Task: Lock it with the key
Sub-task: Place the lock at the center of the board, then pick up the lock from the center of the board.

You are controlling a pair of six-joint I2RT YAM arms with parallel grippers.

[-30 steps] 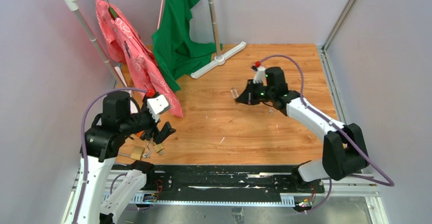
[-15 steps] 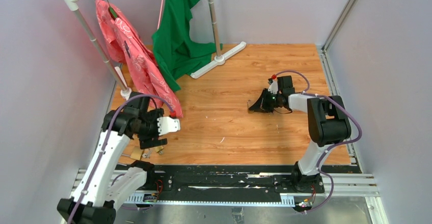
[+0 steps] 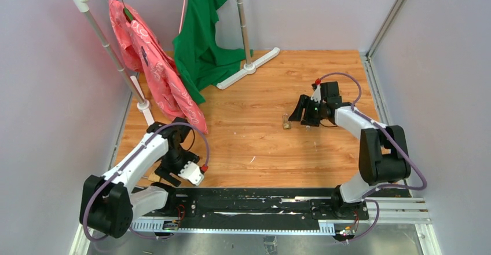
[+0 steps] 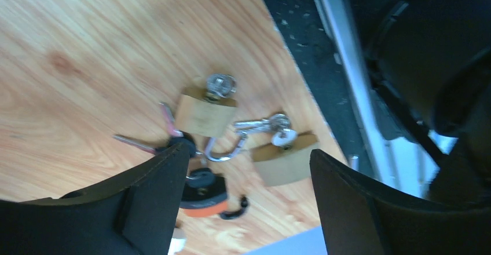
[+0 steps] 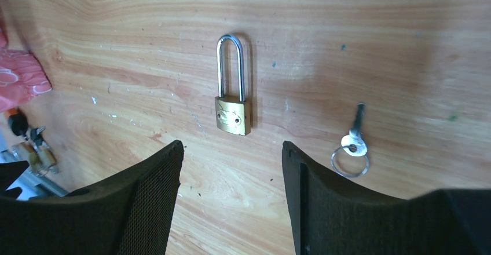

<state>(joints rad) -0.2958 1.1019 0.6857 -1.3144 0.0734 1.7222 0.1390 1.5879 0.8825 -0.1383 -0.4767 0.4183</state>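
Observation:
A brass padlock with a long steel shackle [image 5: 233,113] lies flat on the wooden table; it also shows in the top view [image 3: 286,121]. A silver key on a ring [image 5: 353,145] lies to its right, apart from it. My right gripper [image 5: 231,148] is open and empty, low over the table just short of the padlock, and also shows in the top view [image 3: 299,109]. My left gripper [image 4: 248,153] is open and empty over a cluster of two brass padlocks [image 4: 204,113], keys and an orange-and-black fob [image 4: 202,194].
A clothes rack [image 3: 110,40] with a pink garment [image 3: 153,64] and a green shirt [image 3: 202,35] stands at the back left. The black base rail [image 3: 249,203] runs along the near edge. The left gripper [image 3: 168,175] hangs by the front-left table edge.
My left arm has swung down and forward, lowering its gripper over the padlock cluster. My right gripper has let go of the long-shackle padlock, risen a little and drawn back to the right, leaving it uncovered.

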